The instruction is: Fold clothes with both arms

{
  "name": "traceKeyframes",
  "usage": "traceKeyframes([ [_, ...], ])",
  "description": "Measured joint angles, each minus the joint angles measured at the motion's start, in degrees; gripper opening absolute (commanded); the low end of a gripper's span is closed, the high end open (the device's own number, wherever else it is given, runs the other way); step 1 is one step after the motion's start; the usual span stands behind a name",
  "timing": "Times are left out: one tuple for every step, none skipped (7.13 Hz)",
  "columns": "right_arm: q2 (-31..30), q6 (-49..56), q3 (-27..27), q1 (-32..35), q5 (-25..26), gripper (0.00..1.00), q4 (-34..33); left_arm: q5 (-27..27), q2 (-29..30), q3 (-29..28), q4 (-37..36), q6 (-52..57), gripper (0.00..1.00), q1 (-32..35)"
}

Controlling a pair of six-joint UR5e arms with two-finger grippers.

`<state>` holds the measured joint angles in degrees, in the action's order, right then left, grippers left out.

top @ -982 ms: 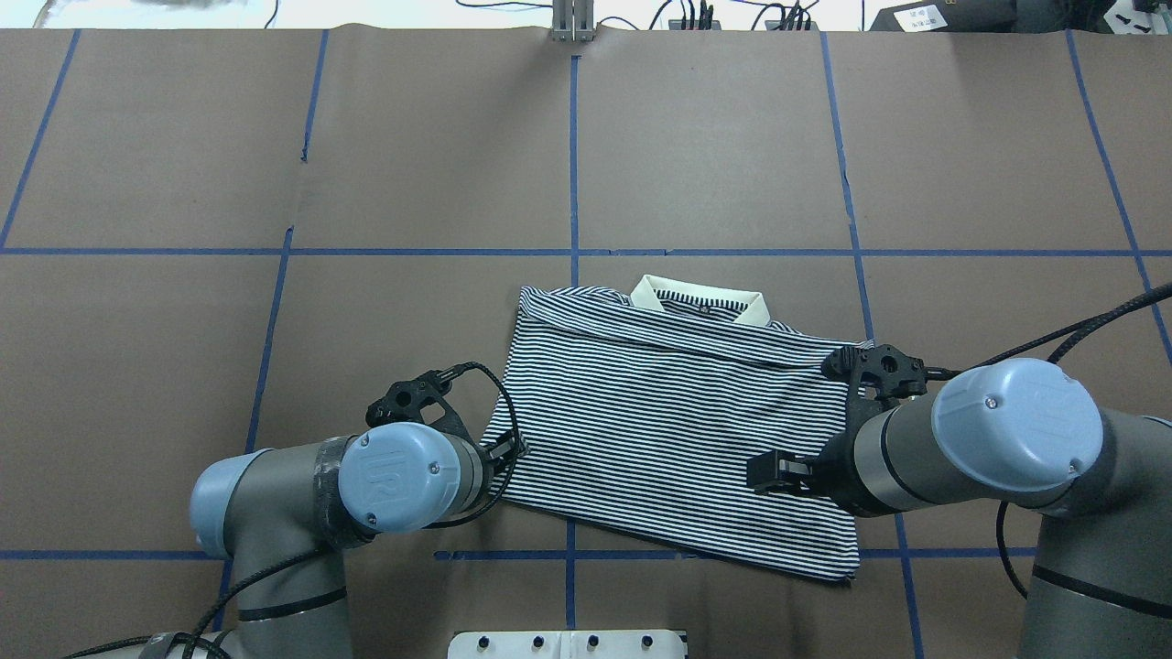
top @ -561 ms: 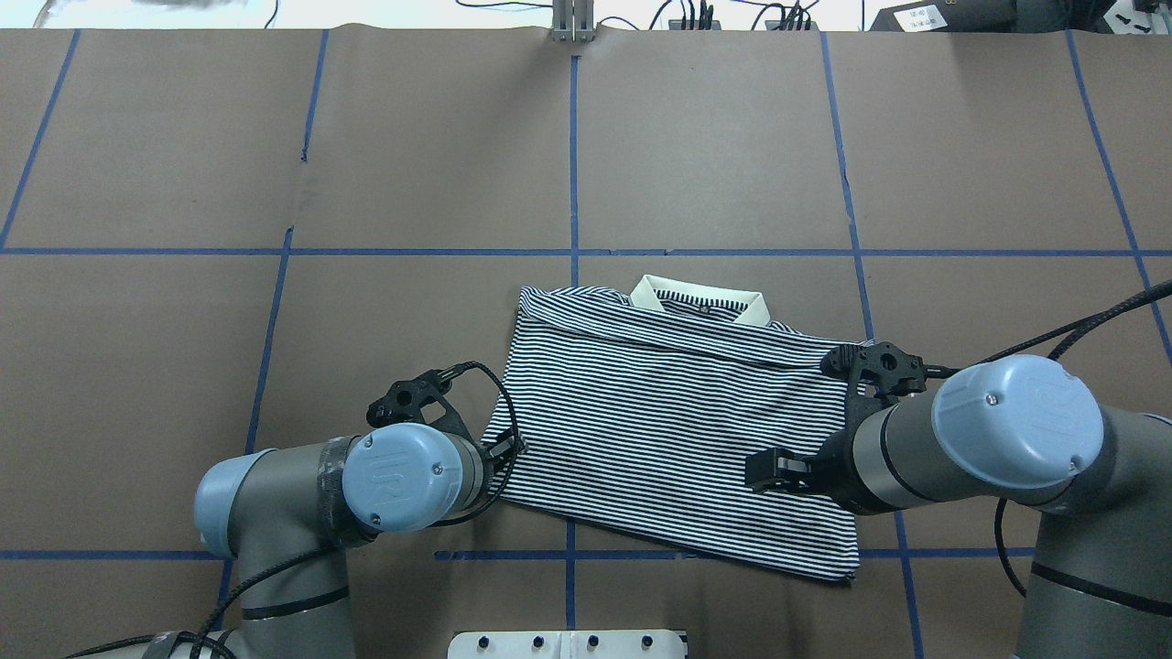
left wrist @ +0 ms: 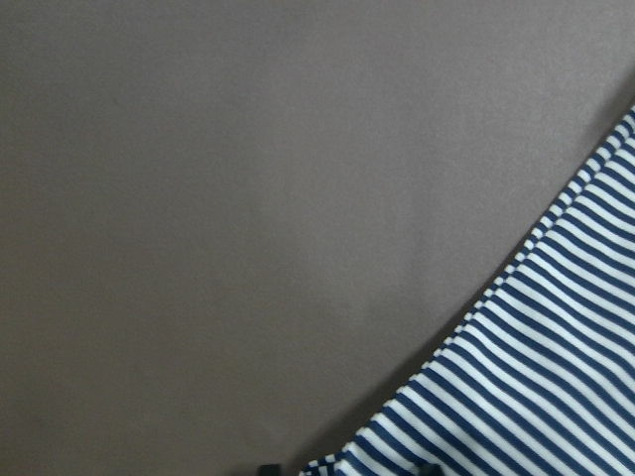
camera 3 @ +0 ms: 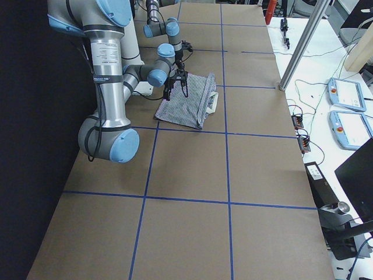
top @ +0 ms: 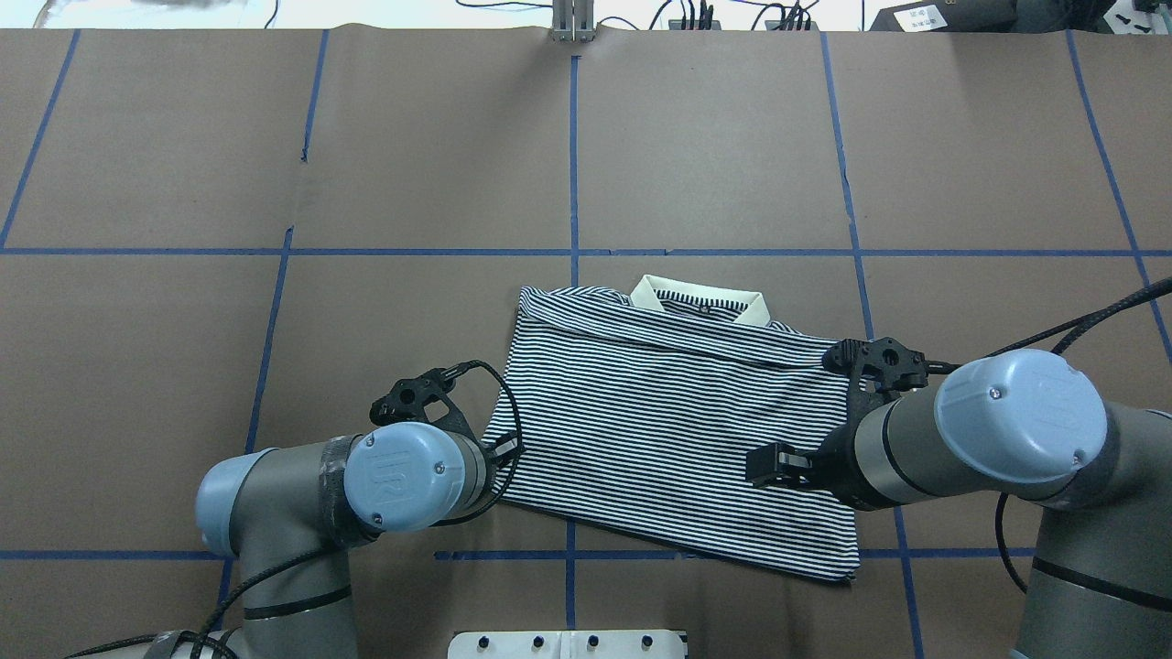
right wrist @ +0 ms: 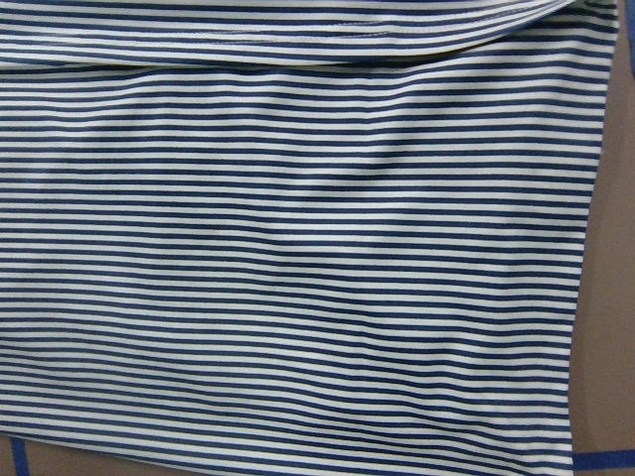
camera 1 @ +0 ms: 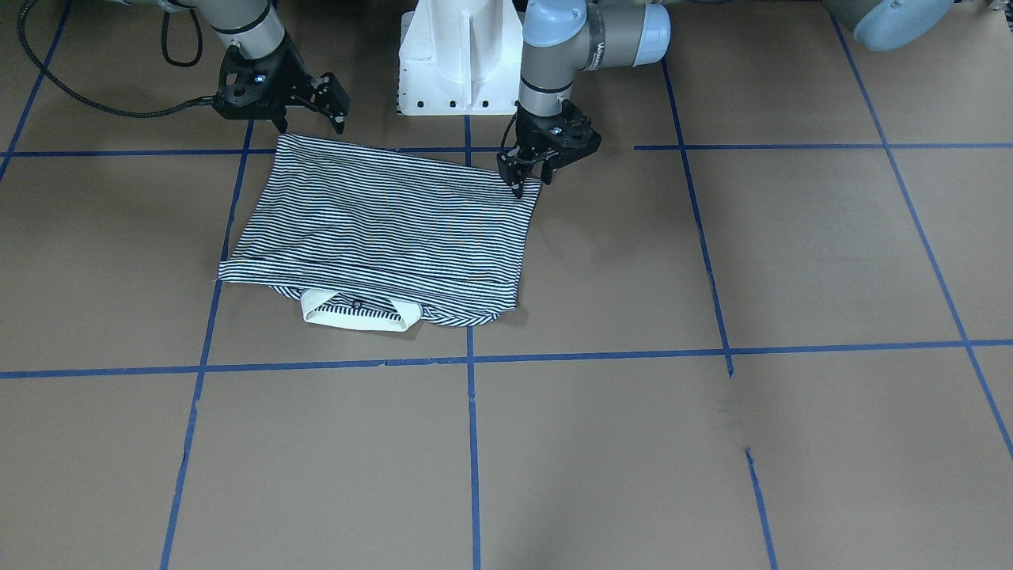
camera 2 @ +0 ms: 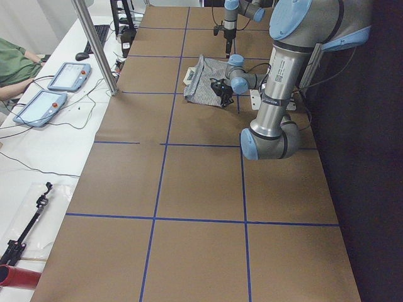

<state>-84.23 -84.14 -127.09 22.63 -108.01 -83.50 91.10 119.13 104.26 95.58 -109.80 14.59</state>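
**Folded polo shirt, one set of fingers at each near corner**

Nearest the robot stands the white pedestal base (camera 1: 455, 55). From either side of it the left arm (top: 403, 476) and the right arm (top: 1007, 430) reach out over the brown-papered surface (top: 412, 165), which is gridded with blue tape.

The left fingers (camera 1: 516, 184) point down at the near left corner of the polo shirt (top: 668, 421). In the left wrist view two dark tips sit a narrow way apart with the striped corner between them. Whether they pinch the cloth I cannot tell.

The right fingers (camera 1: 336, 95) are spread wide and hang well above the near right part of the shirt, clear of it. The right wrist view shows only stripes and the shirt's side edge.

The shirt lies flat in a rough rectangle near the middle of the surface, across a blue tape line. Its hem faces the robot. One fold runs across it just short of the cream collar (top: 696, 302), which sticks out on the far side.

Beyond the surface's far edge are black cables (top: 696, 14). In the left side view a white bench holds two tablets (camera 2: 53, 91).
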Motion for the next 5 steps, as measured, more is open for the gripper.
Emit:
traceKeyframes([
  [0.05, 0.02, 0.00, 0.25, -0.05, 1.00, 0.00, 0.10, 0.01, 0.58, -0.19, 0.98, 0.00, 0.12],
  [0.08, 0.02, 0.00, 0.55, -0.10, 1.00, 0.00, 0.17, -0.01, 1.03, -0.41, 1.96, 0.00, 0.55],
  [0.10, 0.03, 0.00, 0.87, -0.17, 1.00, 0.00, 0.20, -0.02, 1.21, -0.56, 3.08, 0.00, 1.62],
  [0.12, 0.03, 0.00, 1.04, -0.20, 1.00, 0.00, 0.22, -0.09, 1.24, -0.99, 4.65, 0.00, 3.17],
  [0.27, 0.02, 0.00, 1.10, -0.18, 1.00, -0.02, 0.20, -0.13, 1.07, -1.71, 6.68, 0.00, 5.02],
])
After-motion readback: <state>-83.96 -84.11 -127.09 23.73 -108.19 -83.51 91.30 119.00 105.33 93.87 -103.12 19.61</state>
